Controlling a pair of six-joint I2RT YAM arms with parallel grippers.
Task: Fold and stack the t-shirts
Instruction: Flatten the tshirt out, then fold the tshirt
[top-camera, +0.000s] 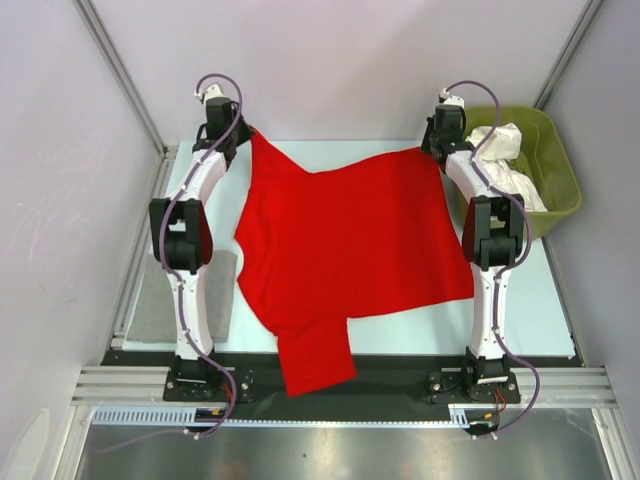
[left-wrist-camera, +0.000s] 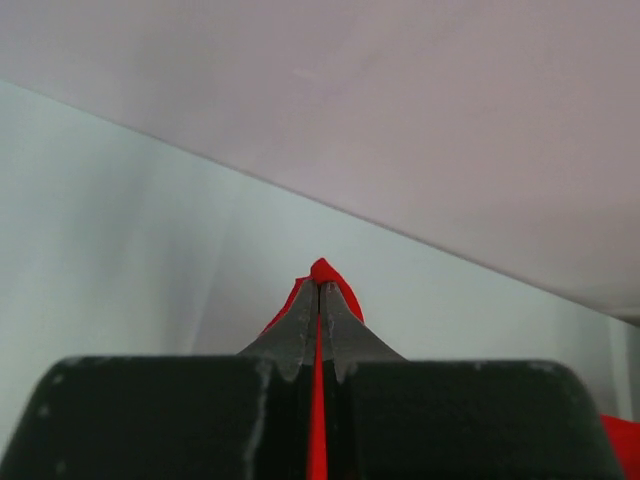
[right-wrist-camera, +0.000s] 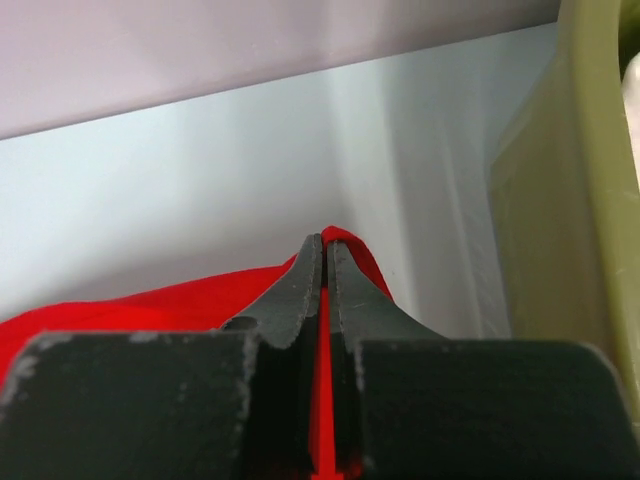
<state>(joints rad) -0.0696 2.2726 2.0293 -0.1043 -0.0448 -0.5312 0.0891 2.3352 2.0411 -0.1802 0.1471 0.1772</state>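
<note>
While the red t-shirt (top-camera: 350, 240) lies spread across the middle of the table (top-camera: 530, 300), its two far corners are lifted and pinched. The left hand (left-wrist-camera: 320, 286) is clamped on the far-left corner and the right hand (right-wrist-camera: 326, 240) on the far-right one, with red cloth showing between each closed pair of fingers. One flap of the shirt reaches over the table's near edge. White t-shirts (top-camera: 505, 160) sit bundled in the olive-green tub (top-camera: 565, 185) at far right. A grey pad (top-camera: 160, 300) lies at the table's left edge.

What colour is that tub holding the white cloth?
The tub is olive green, seen best in the top view.
</note>
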